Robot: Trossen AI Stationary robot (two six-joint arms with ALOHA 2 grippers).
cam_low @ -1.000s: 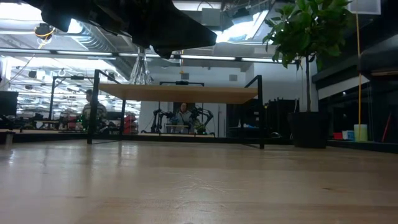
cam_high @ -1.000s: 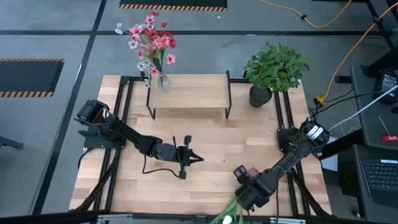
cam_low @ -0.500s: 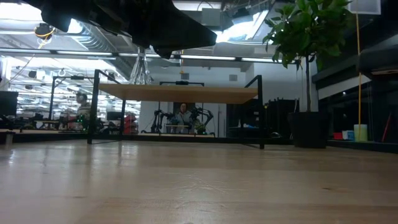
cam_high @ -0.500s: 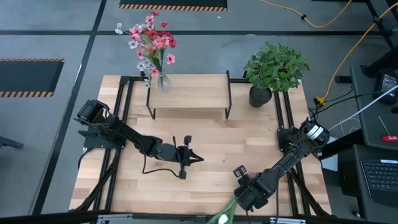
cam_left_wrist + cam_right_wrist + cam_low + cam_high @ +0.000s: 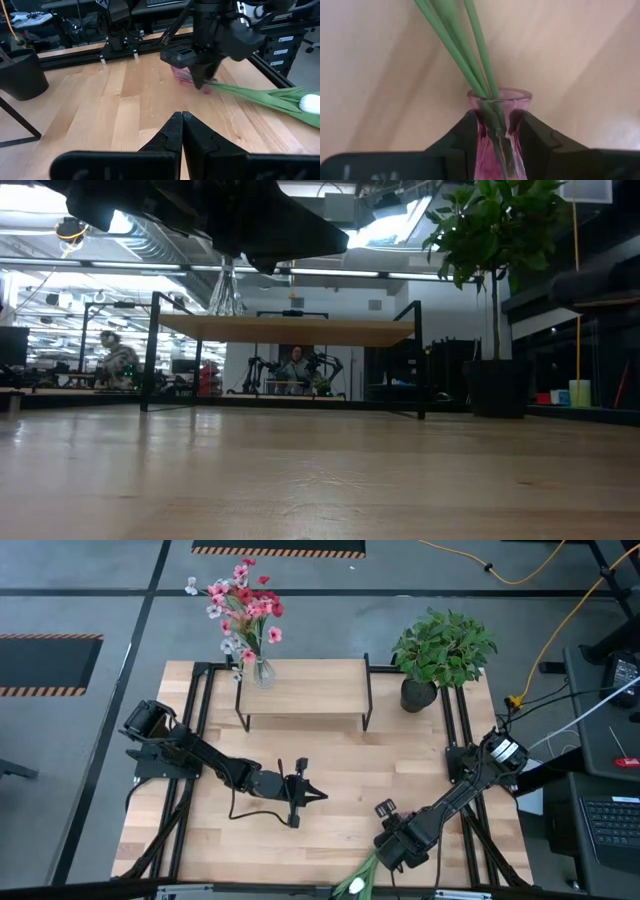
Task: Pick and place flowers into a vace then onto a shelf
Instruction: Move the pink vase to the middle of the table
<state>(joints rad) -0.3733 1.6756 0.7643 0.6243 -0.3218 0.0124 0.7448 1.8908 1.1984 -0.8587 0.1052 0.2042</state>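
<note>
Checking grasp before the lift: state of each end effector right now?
Left end effector: closed, empty, above the table's middle.
Right end effector: closed on the pink glass vase holding green stems.

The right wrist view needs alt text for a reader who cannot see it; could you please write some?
The right gripper has its two dark fingers closed on the neck of a small pink glass vase that holds several long green flower stems. The stems run out of the vase's mouth across the light wooden tabletop and out of frame, so no blooms show.
</note>
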